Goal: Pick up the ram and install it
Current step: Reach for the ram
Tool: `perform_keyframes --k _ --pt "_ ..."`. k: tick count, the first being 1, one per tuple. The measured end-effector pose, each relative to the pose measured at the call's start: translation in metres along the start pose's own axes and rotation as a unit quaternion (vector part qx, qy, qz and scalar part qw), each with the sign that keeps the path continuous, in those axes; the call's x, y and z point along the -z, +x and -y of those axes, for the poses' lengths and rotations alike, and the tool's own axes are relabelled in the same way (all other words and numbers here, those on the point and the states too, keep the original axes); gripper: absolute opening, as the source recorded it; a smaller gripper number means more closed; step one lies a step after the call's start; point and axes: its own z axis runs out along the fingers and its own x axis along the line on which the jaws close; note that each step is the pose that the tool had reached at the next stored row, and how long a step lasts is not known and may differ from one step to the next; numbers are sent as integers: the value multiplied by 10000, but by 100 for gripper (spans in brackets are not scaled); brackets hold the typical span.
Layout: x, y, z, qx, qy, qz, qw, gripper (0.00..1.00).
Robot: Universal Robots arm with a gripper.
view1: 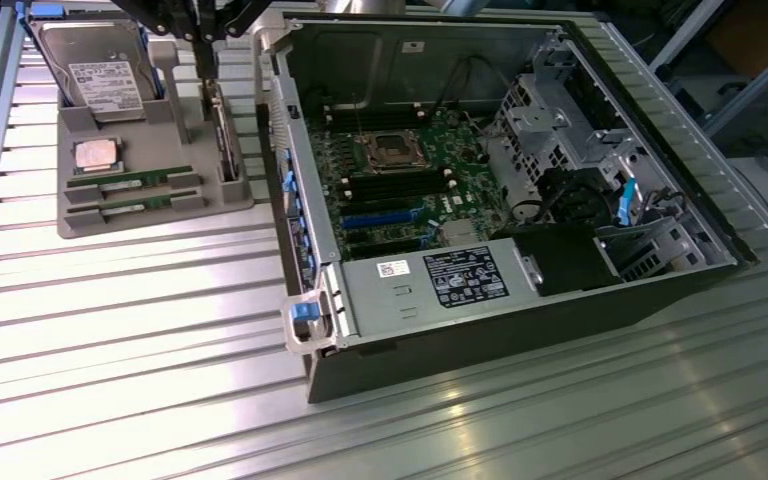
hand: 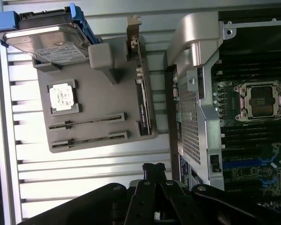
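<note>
Two ram sticks (view1: 131, 181) (view1: 128, 204), thin green boards, lie in parallel slots of the grey tray (view1: 80, 222) at the exterior view's left. In the wrist view they appear edge-on as dark strips (hand: 86, 121) (hand: 86, 139). My gripper (view1: 207, 70) hangs above the far part of the tray, over the upright expansion card (view1: 228, 140) and apart from the ram. Its fingertips (hand: 152, 168) are shut together with nothing between them. The open computer case (view1: 317, 200) lies to the exterior view's right, and its motherboard (view1: 411, 180) shows dark, empty memory slots (view1: 398, 187).
The tray also holds a hard drive (view1: 101, 75) with blue rails and a square silver processor (view1: 97, 153). The case's metal wall (hand: 192, 93) rises right beside the tray. A power supply (view1: 438, 280) and a drive cage (view1: 544, 110) sit inside the case. The table is ribbed aluminium.
</note>
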Motion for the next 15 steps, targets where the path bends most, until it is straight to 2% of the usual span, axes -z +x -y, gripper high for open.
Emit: perform_keyframes --k 15 --pt "5 181 14 0 0 0 10000 11"
